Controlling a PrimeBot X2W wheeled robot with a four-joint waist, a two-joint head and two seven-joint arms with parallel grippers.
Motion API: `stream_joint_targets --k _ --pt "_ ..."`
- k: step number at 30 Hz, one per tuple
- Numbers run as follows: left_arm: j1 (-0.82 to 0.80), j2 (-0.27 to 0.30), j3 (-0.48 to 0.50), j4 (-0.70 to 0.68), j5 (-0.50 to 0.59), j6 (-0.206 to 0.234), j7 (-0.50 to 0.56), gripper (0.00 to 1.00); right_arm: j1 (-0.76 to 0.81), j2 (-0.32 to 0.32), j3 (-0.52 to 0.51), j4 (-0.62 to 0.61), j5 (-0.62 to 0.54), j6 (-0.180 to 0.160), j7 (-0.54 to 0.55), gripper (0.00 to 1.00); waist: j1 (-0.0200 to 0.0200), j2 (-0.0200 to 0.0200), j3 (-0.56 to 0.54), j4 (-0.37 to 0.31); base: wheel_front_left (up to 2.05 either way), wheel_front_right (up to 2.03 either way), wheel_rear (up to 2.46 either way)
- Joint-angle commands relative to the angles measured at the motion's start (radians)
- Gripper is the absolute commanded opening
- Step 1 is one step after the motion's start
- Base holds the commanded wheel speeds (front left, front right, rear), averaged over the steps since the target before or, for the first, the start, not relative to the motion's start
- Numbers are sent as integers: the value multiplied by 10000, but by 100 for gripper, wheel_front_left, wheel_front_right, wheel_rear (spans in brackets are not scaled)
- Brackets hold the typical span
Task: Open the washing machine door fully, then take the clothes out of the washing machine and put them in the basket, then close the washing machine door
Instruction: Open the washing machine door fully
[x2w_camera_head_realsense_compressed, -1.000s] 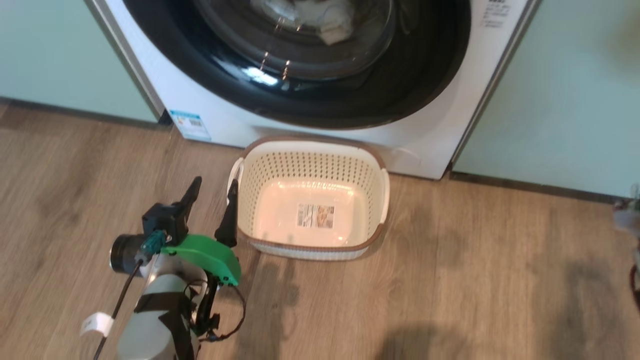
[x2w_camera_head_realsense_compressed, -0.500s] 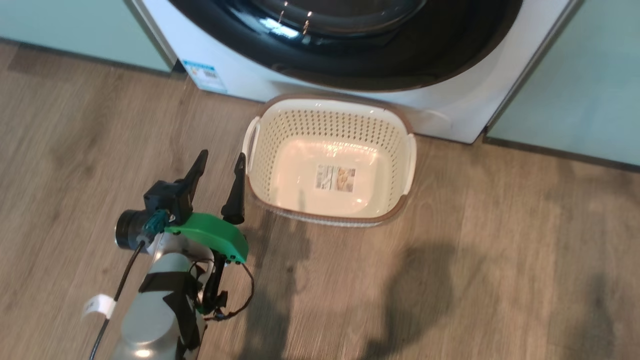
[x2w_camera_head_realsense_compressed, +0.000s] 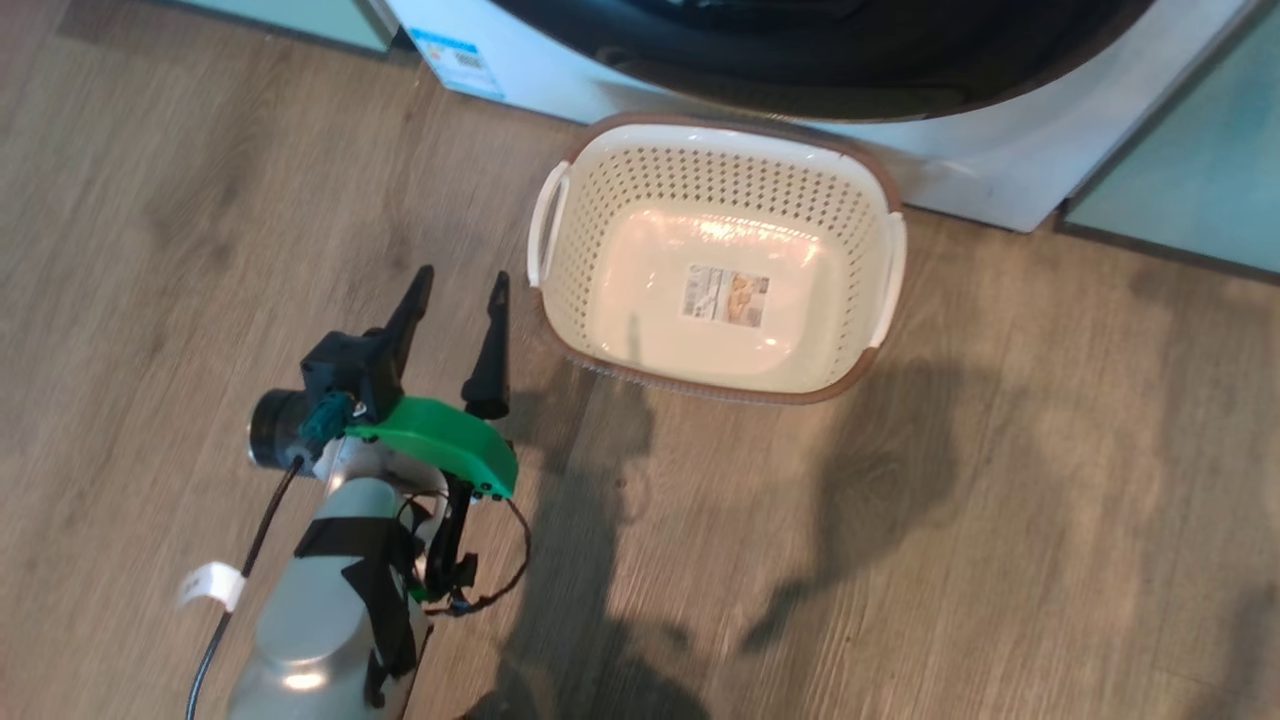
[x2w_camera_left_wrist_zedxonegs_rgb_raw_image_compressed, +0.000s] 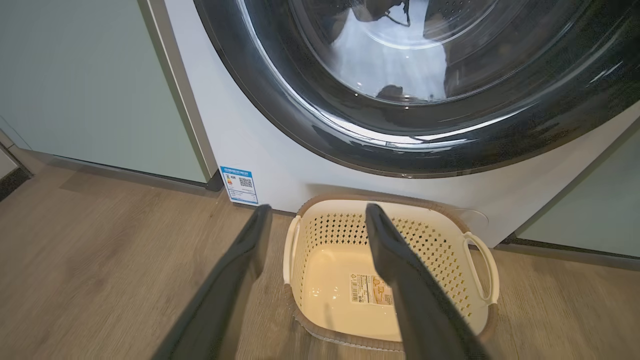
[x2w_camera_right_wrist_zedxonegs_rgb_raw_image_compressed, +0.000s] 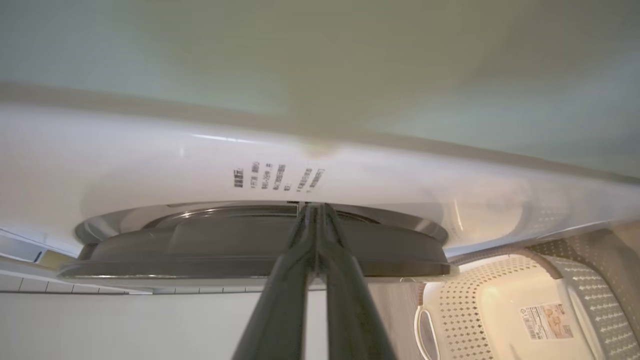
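Note:
The cream basket (x2w_camera_head_realsense_compressed: 868, 205) stands empty on the floor against the white washing machine (x2w_camera_head_realsense_compressed: 560, 85). My left gripper (x2w_camera_head_realsense_compressed: 462, 275) hovers open just left of the basket, nothing between its fingers. In the left wrist view the left gripper (x2w_camera_left_wrist_zedxonegs_rgb_raw_image_compressed: 317, 210) points at the basket (x2w_camera_left_wrist_zedxonegs_rgb_raw_image_compressed: 440, 240), and the washing machine door (x2w_camera_left_wrist_zedxonegs_rgb_raw_image_compressed: 300, 115) lies flat against the machine's front. Reflections in its glass hide the clothes. In the right wrist view my right gripper (x2w_camera_right_wrist_zedxonegs_rgb_raw_image_compressed: 312, 207) is shut and empty, its tips at the rim of the door (x2w_camera_right_wrist_zedxonegs_rgb_raw_image_compressed: 200, 250) where it meets the white front (x2w_camera_right_wrist_zedxonegs_rgb_raw_image_compressed: 150, 160).
Pale green cabinets (x2w_camera_left_wrist_zedxonegs_rgb_raw_image_compressed: 75, 80) flank the machine on both sides. A blue label (x2w_camera_head_realsense_compressed: 455, 55) sits at the machine's lower left corner. Wood-look floor (x2w_camera_head_realsense_compressed: 900, 550) stretches before the basket, crossed by my arms' shadows.
The head camera has tipped downward, so machine and basket slid up the picture. The left gripper stays open beside the basket.

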Motion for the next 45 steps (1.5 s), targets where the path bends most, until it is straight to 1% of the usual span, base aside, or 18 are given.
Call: stream_joint_targets --k 1,10,22,28,36,45 --pt "-257 262 272 -340 -100 69 -65 100 -346 19 113 -281 28 39 199 0 -1 0 148 134 0 0 0" --pt "-416 262 79 -421 -287 190 -65 100 -900 131 252 55 -76 39 881 0 -1 0 497 391 0 0 0" --pt "-581 262 -77 -512 -424 301 -65 100 -1450 276 259 223 -234 39 1057 0 -1 0 803 575 0 0 0" --pt "-572 262 -51 -575 -410 355 -65 100 -1611 453 415 165 -384 39 1105 0 -1 0 924 553 0 0 0" --pt "-658 262 -132 -569 -472 369 -65 100 -1805 460 548 267 -537 39 1108 0 -1 0 1042 595 0 0 0" --pt "-617 262 -72 -503 -371 344 -65 100 -1514 442 836 15 -384 39 1936 0 -1 0 906 543 0 0 0"
